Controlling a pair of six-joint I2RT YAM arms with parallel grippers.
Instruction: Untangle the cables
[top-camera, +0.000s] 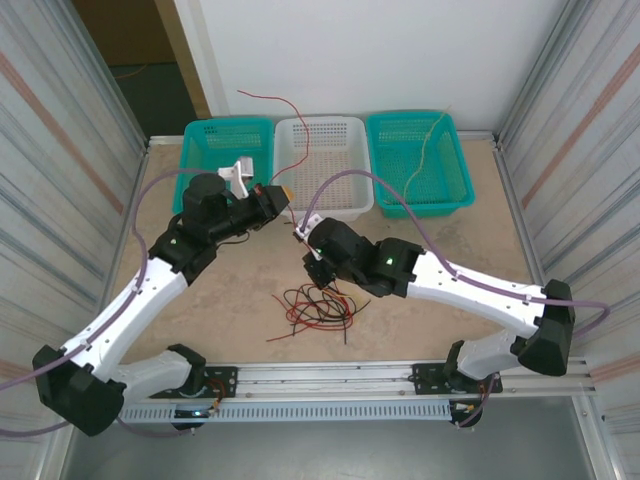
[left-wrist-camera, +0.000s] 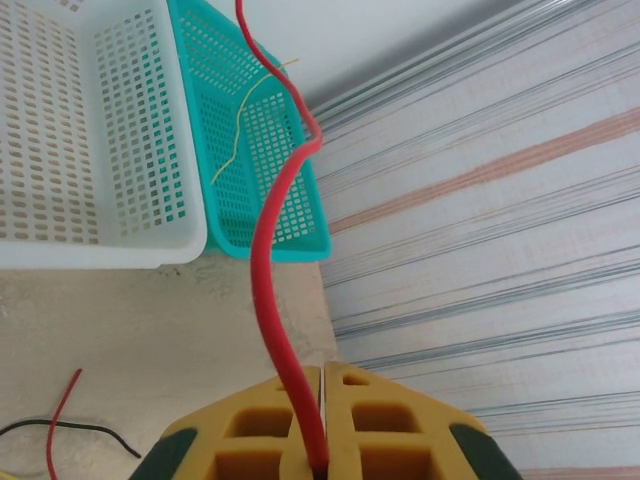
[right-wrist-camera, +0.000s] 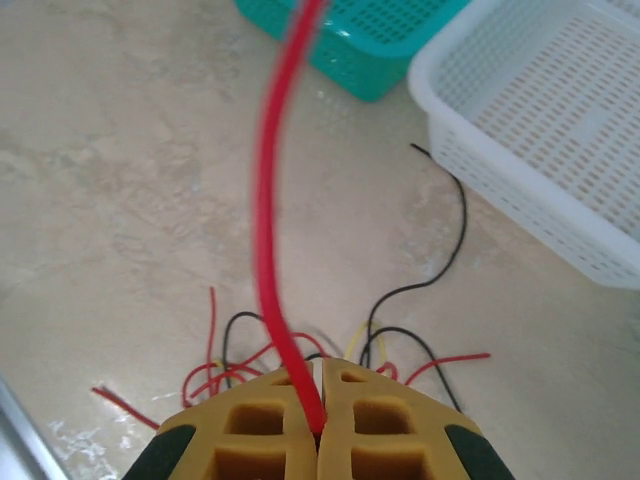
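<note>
One yellow cable (top-camera: 428, 150) lies in the teal basket (top-camera: 440, 205) at 1 o'clock, judged sorted. One red cable (left-wrist-camera: 265, 270) is in hand. The left pincer (left-wrist-camera: 322, 375) is pressed together on it, its free end rising over the white basket (top-camera: 340, 208) at 12. The right pincer (right-wrist-camera: 318, 372) also pinches red cable; whether the same one, I cannot tell. Outstanding: the tangle (top-camera: 315, 305) of red and black cables at counter (top-camera: 220, 300) centre, not yet separated. Judged under halfway.

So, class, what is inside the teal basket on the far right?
One thin yellowish cable lies in the right teal basket, one end rising toward its back rim. Nothing else shows there; the floor behind its near wall is covered.
</note>
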